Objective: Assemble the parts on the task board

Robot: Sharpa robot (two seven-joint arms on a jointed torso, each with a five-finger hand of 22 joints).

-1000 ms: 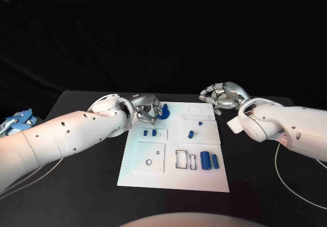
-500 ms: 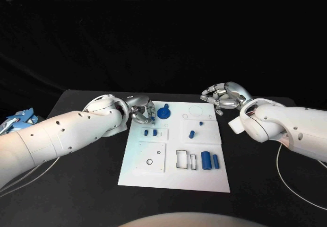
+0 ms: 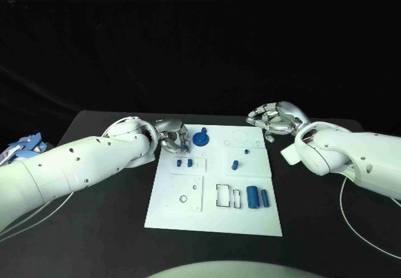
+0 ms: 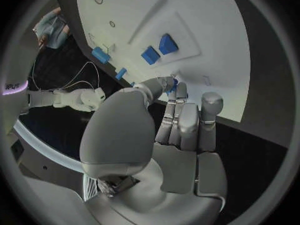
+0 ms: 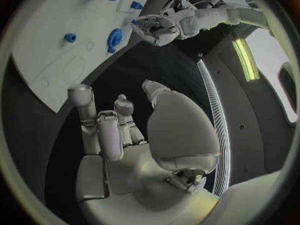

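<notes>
The white task board [image 3: 213, 214] lies in the middle of the table. My left hand [image 3: 174, 139] hovers at its far left corner, thumb and fingertips [image 4: 178, 92] pinching a small blue part [image 4: 173, 83]. A round blue part [image 3: 201, 138] stands just right of that hand, apart from it. Two small blue blocks [image 3: 183, 163] sit in a recess below the hand. Two blue pegs [image 3: 240, 158] stand mid-board, and two blue cylinders [image 3: 257, 197] lie near the right edge. My right hand [image 3: 274, 119] hangs beyond the board's far right corner, fingers curled, holding nothing.
A blue and white object [image 3: 21, 147] lies at the table's left edge. Thin cables [image 3: 355, 226] run over the black table on the right. The board [image 5: 56, 15] has open recesses and a ring hole [image 3: 182, 198] in its near half.
My left hand has drawn back to the left, off the round blue part, which now stands uncovered. The right hand has hardly moved.
</notes>
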